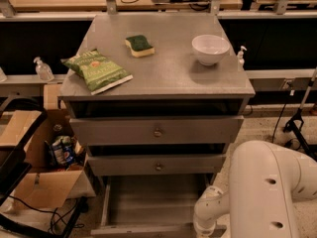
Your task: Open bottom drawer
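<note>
Sitting pulled out at the base of the grey cabinet (173, 76), the bottom drawer (153, 208) is exposing its shallow box. The white arm (265, 192) is reaching down at its front right corner. The gripper is lying below the wrist, out of view, and its state cannot be told.

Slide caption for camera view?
Bottom drawer open; robot arm at its right front corner, gripper out of frame below.

Dim, warm overhead light; the bowl (210, 48) shadows the bench (168, 78), drawer gaps (148, 108) fall black; the tool sits beyond the bottom edge.
</note>
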Available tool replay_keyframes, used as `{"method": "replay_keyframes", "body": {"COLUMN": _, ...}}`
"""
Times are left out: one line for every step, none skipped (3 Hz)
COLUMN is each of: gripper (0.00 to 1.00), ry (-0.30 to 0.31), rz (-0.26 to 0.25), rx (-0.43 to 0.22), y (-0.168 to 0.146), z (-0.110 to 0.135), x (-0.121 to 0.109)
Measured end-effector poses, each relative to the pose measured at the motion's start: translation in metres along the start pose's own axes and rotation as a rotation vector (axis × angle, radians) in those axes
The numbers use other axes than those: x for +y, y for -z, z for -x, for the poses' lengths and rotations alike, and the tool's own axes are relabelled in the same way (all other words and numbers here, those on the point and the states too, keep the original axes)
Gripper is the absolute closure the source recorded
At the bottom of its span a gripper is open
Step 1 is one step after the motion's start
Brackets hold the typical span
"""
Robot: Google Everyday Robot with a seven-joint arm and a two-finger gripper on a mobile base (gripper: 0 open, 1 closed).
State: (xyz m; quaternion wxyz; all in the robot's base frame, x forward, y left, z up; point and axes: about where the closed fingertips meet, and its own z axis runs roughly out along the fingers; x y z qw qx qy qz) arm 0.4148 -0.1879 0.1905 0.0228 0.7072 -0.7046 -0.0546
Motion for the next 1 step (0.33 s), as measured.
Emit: {"method": "replay_keyframes", "body": {"gripper": 0.00, "ry": 0.000, "rz": 0.001, "rx": 0.000, "y": -0.0005, "z": 0.0000, "x": 0.0006}}
